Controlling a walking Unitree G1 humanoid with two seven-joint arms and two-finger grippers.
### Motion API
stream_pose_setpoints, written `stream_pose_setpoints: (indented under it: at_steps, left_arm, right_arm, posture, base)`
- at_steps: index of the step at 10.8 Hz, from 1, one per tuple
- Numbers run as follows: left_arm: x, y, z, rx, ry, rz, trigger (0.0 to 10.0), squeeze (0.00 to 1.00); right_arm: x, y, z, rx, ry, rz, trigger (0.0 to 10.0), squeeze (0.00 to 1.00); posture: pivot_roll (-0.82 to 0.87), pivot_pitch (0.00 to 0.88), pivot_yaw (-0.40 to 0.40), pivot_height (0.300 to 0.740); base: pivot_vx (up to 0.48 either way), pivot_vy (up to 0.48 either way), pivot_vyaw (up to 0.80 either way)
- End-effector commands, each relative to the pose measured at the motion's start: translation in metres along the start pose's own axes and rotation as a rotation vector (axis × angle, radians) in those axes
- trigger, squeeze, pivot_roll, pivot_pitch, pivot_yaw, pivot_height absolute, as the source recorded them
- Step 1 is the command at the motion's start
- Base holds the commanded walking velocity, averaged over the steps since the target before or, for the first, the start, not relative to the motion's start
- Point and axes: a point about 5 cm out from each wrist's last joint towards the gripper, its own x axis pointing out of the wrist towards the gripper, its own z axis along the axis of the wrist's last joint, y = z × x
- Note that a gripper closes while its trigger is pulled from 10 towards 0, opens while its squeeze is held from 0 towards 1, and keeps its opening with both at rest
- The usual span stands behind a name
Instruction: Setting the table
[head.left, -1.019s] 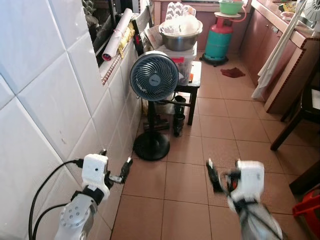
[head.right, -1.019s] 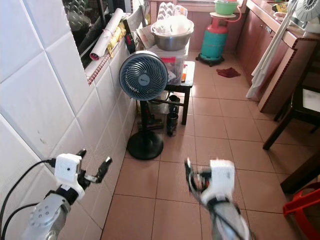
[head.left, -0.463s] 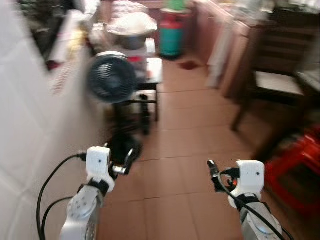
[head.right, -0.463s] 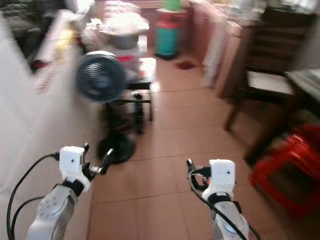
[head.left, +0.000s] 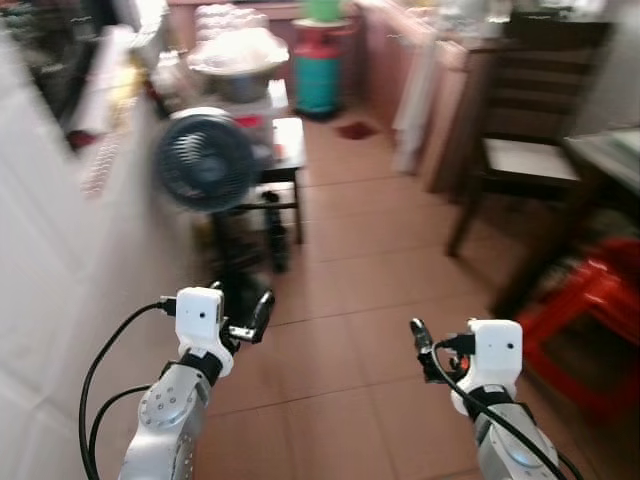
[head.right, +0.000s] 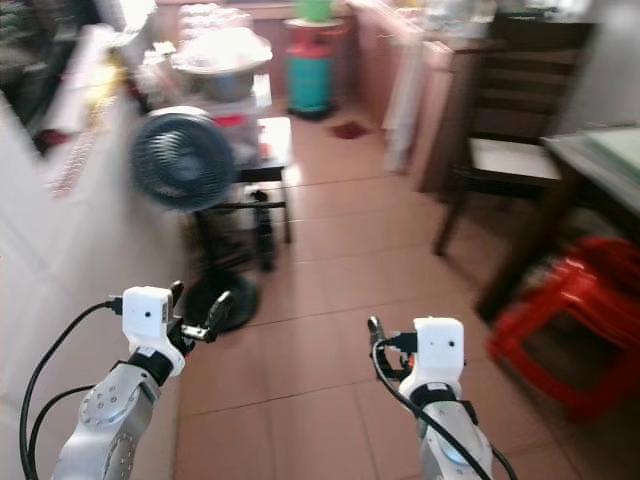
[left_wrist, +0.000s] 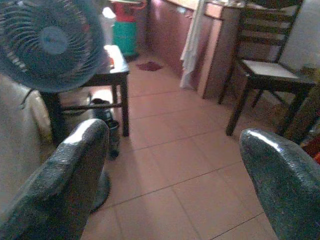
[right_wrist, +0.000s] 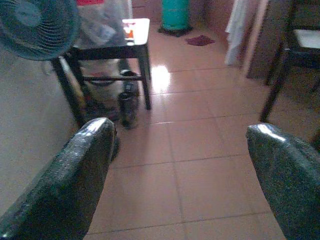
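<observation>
You had the robot in a tiled kitchen passage, both arms raised ahead of it and nothing in either grasp. The largest item ahead of the jaws was the dark wooden chair (head.left: 527, 150), well beyond and outboard of the right gripper (head.left: 428, 352); beside it the corner of a table (head.right: 600, 155) showed, its top too blurred to read. I judged that table to be the one for setting, but no plate, cup or cutlery could be made out on it or near the jaws, so the task's things were not located in this moment. Below the table edge sat a red plastic stool (head.left: 590, 300), well apart from the right fingers. Ahead of the left gripper (head.left: 252, 317) stood the pedestal fan (head.left: 205, 165), with a small dark side table (left_wrist: 110, 67) just behind it, carrying a metal bowl (head.left: 240, 75). The left gripper's fingers (left_wrist: 75, 165) stood wide apart with bare floor between them; the right gripper's fingers (right_wrist: 75, 175) were likewise spread and empty. Judgement on handling: tableware is likely rigid, smooth and breakable, plates moderately heavy. You should take a plate by its rim with the pads across the edge, and a cup by its wall, closing gently.
</observation>
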Motion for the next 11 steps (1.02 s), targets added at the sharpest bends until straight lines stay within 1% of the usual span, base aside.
stream_pose_setpoints:
  at_steps: [1,2,4,6,11]
  left_arm:
    - [-0.0012,0.0025,0.0,-0.015,-0.008,0.008,10.0,0.0]
    - [-0.0026,0.0056,-0.0003,-0.024,-0.006,0.012,10.0,0.0]
    - [-0.0033,0.0039,-0.0019,-0.043,-0.001,-0.016,10.0,0.0]
    - [-0.003,0.0006,-0.0028,-0.054,0.003,-0.028,10.0,0.0]
    - [-0.0017,0.0002,-0.0055,-0.057,0.017,-0.058,10.0,0.0]
  right_arm:
    - [-0.0028,-0.0063,0.0039,0.006,-0.013,-0.034,10.0,0.0]
    - [-0.0012,-0.0076,0.0037,-0.001,-0.011,-0.041,10.0,0.0]
    - [0.0024,-0.0045,0.0044,-0.016,-0.009,-0.023,10.0,0.0]
    - [0.0033,-0.0074,0.0043,-0.02,-0.003,-0.028,10.0,0.0]
    - [0.0017,-0.0064,0.0027,-0.02,0.003,-0.034,10.0,0.0]
  posture:
    - [0.05,0.0,0.026,0.74]
    - [0.06,0.0,0.027,0.74]
    - [0.06,0.0,0.024,0.74]
    - [0.05,0.0,0.022,0.74]
    - [0.04,0.0,0.031,0.74]
  base:
    - [0.0,0.0,0.0]
    - [0.0,0.0,0.0]
    - [0.0,0.0,-0.8]
    - [0.0,0.0,-0.8]
    - [0.0,0.0,-0.8]
